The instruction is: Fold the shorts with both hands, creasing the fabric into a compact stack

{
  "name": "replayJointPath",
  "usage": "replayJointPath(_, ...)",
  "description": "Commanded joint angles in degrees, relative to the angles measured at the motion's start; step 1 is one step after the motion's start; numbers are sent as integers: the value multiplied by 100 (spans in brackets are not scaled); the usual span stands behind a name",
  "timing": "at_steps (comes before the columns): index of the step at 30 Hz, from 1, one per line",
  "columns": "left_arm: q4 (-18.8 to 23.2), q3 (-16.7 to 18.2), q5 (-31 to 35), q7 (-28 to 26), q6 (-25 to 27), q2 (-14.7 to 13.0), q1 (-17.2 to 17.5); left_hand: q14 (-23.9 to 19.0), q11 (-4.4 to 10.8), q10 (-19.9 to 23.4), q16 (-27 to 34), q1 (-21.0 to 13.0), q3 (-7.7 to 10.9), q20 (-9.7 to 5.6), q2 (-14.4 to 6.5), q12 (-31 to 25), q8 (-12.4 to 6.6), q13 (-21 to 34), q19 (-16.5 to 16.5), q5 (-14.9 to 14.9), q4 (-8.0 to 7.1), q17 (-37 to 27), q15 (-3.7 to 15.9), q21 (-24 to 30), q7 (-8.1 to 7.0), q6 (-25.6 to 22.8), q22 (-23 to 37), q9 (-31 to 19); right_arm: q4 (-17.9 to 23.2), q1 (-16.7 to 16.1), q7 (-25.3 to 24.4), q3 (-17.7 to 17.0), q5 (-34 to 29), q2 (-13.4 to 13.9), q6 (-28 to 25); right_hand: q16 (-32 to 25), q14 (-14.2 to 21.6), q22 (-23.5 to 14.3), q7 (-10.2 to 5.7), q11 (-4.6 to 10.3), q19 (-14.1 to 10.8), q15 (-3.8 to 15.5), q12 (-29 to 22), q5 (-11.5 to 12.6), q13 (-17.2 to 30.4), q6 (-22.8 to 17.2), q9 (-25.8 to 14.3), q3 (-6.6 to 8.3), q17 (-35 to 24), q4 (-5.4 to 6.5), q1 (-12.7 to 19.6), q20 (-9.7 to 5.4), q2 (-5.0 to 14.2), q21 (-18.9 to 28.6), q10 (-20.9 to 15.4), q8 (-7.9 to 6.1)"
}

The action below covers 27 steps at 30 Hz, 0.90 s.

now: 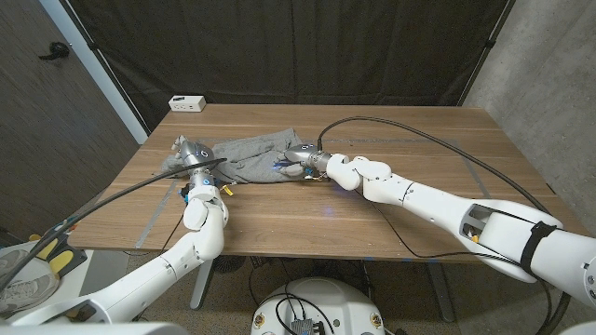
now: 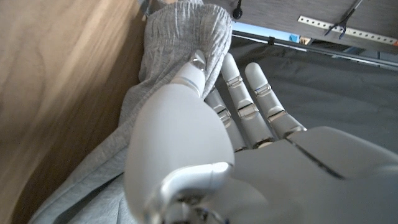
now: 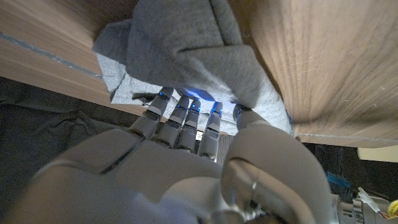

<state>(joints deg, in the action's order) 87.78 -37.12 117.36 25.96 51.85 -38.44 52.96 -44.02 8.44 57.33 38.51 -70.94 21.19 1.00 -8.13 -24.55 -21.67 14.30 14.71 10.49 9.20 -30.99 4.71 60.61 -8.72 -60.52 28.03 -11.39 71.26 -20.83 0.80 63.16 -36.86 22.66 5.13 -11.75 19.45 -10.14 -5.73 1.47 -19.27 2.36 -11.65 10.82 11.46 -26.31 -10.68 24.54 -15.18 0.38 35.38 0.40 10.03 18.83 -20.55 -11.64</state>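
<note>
Grey shorts (image 1: 250,154) lie crumpled across the table's middle-left in the head view. My left hand (image 1: 193,154) is at their left end. In the left wrist view its thumb (image 2: 194,65) presses on the grey fabric (image 2: 174,37), and the cloth is pinched. My right hand (image 1: 304,160) is at the shorts' right end. In the right wrist view its fingertips (image 3: 186,109) reach under a raised fold of the shorts (image 3: 186,50) while the thumb (image 3: 244,118) bears against the cloth.
A small white box (image 1: 187,102) stands at the table's back left corner. A black cable (image 1: 410,130) arcs over the table's right half from my right wrist. The wooden table (image 1: 391,205) has bare surface in front of and to the right of the shorts.
</note>
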Motion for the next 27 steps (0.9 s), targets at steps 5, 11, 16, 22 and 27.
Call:
replayJointPath(5,924,185,262,-17,-1197,-886,131,127,290,229,-144,0,-36,21,5,83,32,584,-98,87,-90,-26,878,110,-142,-36,-20,-22,106,-64,38,9,-187,83,46,-39,-12,2,-7,51,-66,397,15,9,-4,-50,-6,20,-8,-104,125,-21,-11,-24,-12,16)
replayJointPath(11,1368,269,224,40,-1841,-1336,77,153,296,227,-222,31,-76,7,24,148,40,636,-131,139,-124,-51,878,169,-195,-36,-72,-25,145,-98,39,-7,-198,105,94,-46,-33,1,-7,49,-64,402,20,0,-4,-46,-7,18,-13,-120,132,-33,-4,-34,-3,22)
replayJointPath(16,1796,316,65,37,-2574,-1824,-45,186,305,238,-294,58,-105,-21,30,199,41,673,-175,177,-151,-66,880,198,-238,-51,-123,-26,165,-137,-21,-29,-220,125,124,-54,-46,1,-7,50,-63,398,20,-7,-4,-47,-8,15,-19,-128,132,-34,4,-43,-6,26)
replayJointPath(22,2077,327,-62,36,-3218,-2141,-247,189,313,251,-369,91,-137,-60,29,274,54,713,-237,222,-182,-87,880,225,-276,-42,-200,-27,187,-174,-51,-56,-223,144,155,-68,-47,1,-5,48,-60,414,21,-14,-4,-48,-8,13,-26,-136,132,-36,12,-53,-5,29)
replayJointPath(27,2223,265,-149,-73,-3809,-2374,-492,184,314,268,-423,96,-166,-70,35,347,59,749,-268,255,-188,-119,885,256,-280,-54,-277,-28,175,-178,-38,-59,-234,138,169,-75,-52,1,-3,51,-62,411,24,-18,-3,-50,-9,12,-30,-143,134,-38,17,-59,0,31)
